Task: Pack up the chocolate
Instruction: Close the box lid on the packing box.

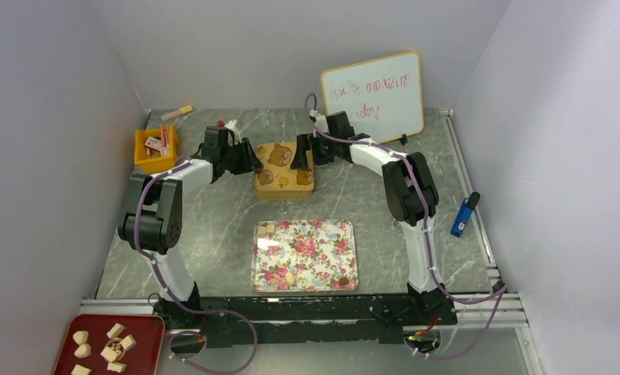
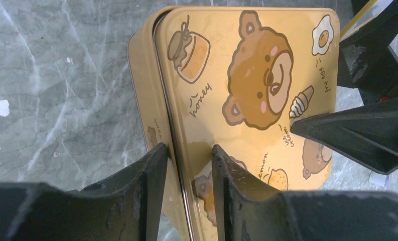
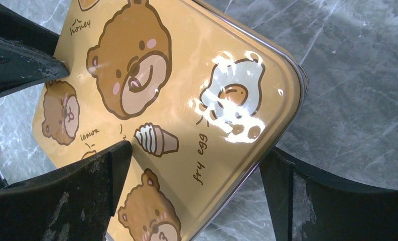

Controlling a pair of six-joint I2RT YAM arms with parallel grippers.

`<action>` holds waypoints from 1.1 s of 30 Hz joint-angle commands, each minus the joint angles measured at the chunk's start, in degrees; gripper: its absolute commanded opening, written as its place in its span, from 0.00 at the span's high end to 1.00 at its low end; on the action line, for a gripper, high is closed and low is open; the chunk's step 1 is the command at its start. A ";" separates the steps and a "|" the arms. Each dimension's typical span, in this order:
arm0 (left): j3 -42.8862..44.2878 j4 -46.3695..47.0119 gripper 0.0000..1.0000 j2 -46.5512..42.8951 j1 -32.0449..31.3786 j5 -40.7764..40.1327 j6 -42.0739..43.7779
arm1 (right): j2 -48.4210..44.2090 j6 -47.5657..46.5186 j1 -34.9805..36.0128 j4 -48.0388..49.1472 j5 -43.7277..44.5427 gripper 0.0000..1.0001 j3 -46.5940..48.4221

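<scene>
Small chocolate pieces lie on the floral tray point(image 1: 322, 234): cream ones point(image 1: 269, 229) in its far left corner, one point(image 1: 290, 276) near the front, a dark one point(image 1: 344, 280) at the front right. More chocolate pieces point(image 1: 111, 344) sit on a red tray point(image 1: 146, 328) at the bottom left. Both grippers are at a yellow bear tin point(image 1: 284, 170). My left gripper point(image 2: 189, 150) is partly open over the left rim of the lid point(image 2: 247, 60), one finger on the tin's side wall, one on top. My right gripper point(image 3: 195, 153) stands wide open astride the tin's right edge point(image 3: 267, 145).
An orange bin point(image 1: 156, 148) with red-and-white packets stands at the back left, with a marker point(image 1: 177, 112) behind it. A whiteboard point(image 1: 373, 95) leans at the back right. A blue object point(image 1: 464, 215) lies by the right rail.
</scene>
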 commanded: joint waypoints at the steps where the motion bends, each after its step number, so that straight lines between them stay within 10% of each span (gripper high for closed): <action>1: -1.43 -1.66 0.58 -1.48 0.10 2.85 0.39 | -0.94 1.36 2.47 -0.50 -5.01 0.00 0.94; 33: -1.41 2.61 0.36 -4.36 2.17 3.42 -2.26 | 0.83 1.68 -1.10 -2.74 -0.11 0.00 8.34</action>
